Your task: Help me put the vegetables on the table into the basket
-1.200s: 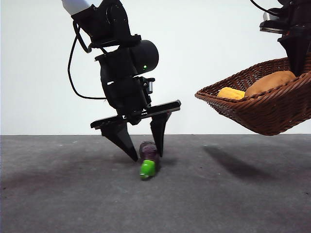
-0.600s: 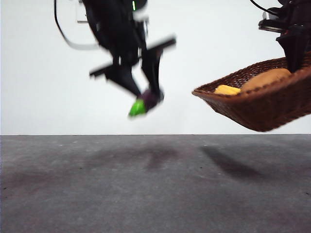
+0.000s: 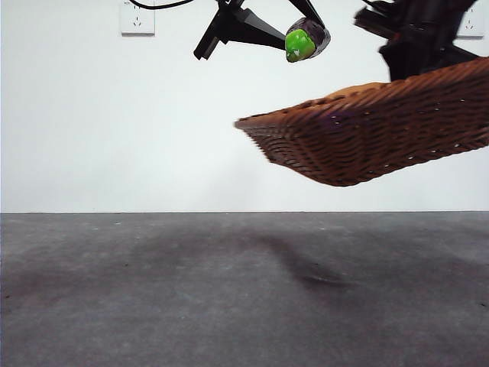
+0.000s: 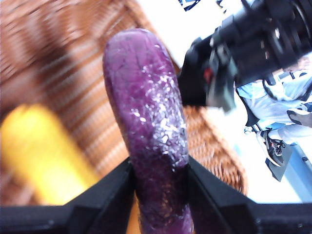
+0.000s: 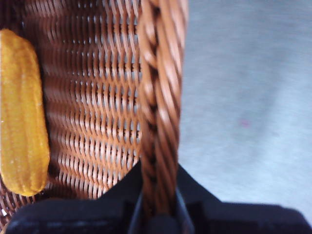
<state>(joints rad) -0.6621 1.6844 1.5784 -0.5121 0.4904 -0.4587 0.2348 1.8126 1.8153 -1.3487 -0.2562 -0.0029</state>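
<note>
Wicker fills the front view: the wide dark brown woven basket hangs tilted above the grey matte table, the purple green-capped eggplant over its rim. Left wrist view: left gripper clamps the eggplant above a blurred, probably corn, yellow shape. Right wrist view: right gripper pinches the rim; yellow corn cob inside.

No readable text, label, brand, number or sign in any view.

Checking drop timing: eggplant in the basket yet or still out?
Out. The eggplant is clamped in the left gripper, in the air above the basket, which the right gripper holds up by its rim.
</note>
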